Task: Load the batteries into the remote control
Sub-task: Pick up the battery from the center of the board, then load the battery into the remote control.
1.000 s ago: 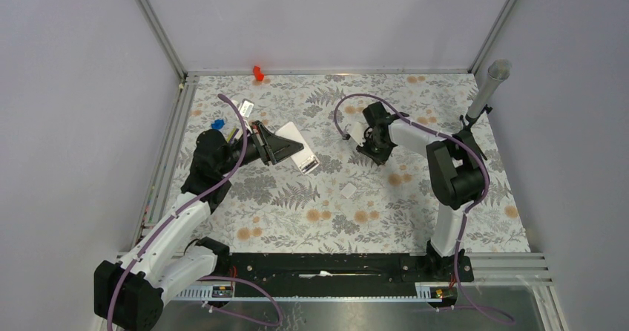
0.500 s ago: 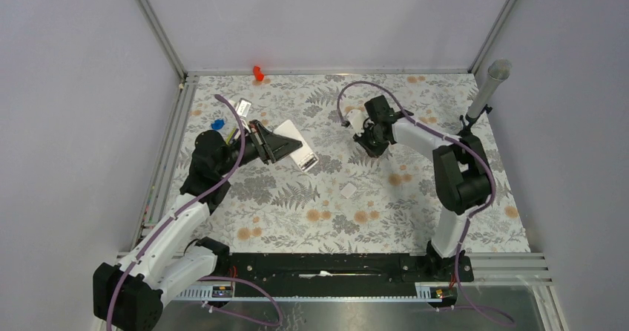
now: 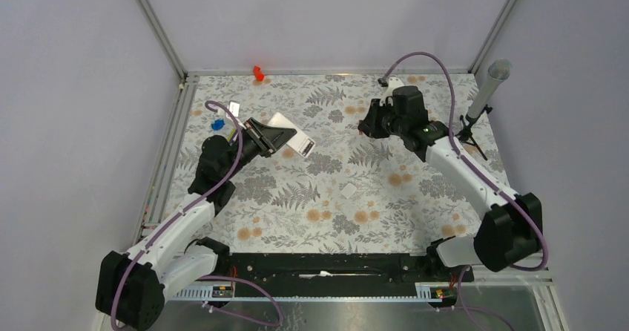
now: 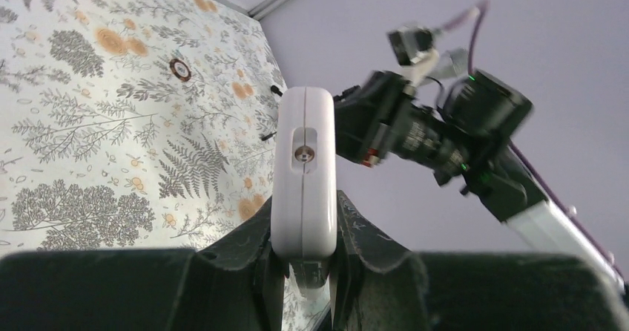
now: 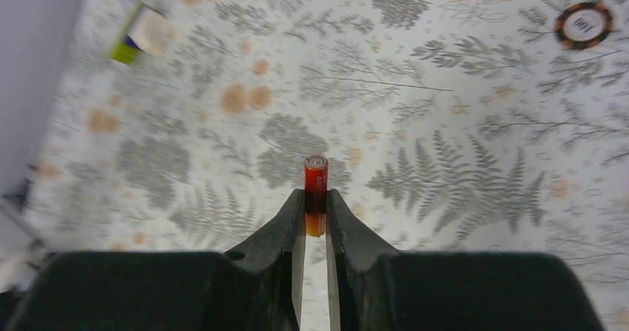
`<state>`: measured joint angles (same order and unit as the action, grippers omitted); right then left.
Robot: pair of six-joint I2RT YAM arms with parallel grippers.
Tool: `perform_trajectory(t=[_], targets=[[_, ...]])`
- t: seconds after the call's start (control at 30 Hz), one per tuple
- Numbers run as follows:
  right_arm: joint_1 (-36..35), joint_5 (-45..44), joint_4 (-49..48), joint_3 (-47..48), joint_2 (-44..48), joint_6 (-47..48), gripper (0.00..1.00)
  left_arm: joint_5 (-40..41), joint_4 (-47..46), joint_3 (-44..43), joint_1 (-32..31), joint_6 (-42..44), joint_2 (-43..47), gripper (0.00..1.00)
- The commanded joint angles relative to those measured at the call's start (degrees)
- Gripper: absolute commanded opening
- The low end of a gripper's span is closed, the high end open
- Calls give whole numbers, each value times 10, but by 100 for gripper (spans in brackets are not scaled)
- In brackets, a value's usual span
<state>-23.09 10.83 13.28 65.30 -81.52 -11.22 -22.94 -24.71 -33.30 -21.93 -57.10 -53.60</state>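
My left gripper (image 3: 268,137) is shut on the white remote control (image 3: 289,132) and holds it off the table at the back left. From the left wrist, the remote (image 4: 304,168) shows edge-on between the fingers of that gripper (image 4: 304,223). My right gripper (image 3: 369,125) hangs above the back middle of the table, shut on one of the batteries (image 5: 315,179), a small red-and-orange cylinder sticking out past the tips of the gripper (image 5: 315,201). In the top view the battery's end just shows at the tips of the right gripper.
A small white flat piece (image 3: 348,190) lies mid-table. A bright red piece (image 3: 257,72) sits at the back edge. A blue item (image 3: 217,124) and a green-and-white item (image 5: 145,35) lie at the left. A dark ring (image 5: 584,24) rests on the cloth. A grey post (image 3: 488,86) stands back right.
The right arm has risen and swung towards the back with the battery in its jaws. The left gripper has moved the remote a little back.
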Motion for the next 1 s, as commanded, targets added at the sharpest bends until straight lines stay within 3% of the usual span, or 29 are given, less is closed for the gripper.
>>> perform_trajectory(t=[0.0,0.07,0.23,0.43,0.63,0.97], targets=[[-1,70,-115,-44,71,-291,8,65,-108,13,-14,-53,-22,0],[-24,75,-178,-67,92,-362,7,87,-131,20,-22,-60,-35,0],[-139,-33,-236,-63,128,-388,7,131,-174,35,-42,-93,-52,0],[-196,-125,-200,-33,120,-460,5,190,-217,67,-61,-127,-50,0],[-230,-214,-120,8,104,-452,6,254,-240,95,-71,-159,-40,0],[-260,-243,-64,60,56,-433,7,252,-274,103,-73,-206,-61,0]])
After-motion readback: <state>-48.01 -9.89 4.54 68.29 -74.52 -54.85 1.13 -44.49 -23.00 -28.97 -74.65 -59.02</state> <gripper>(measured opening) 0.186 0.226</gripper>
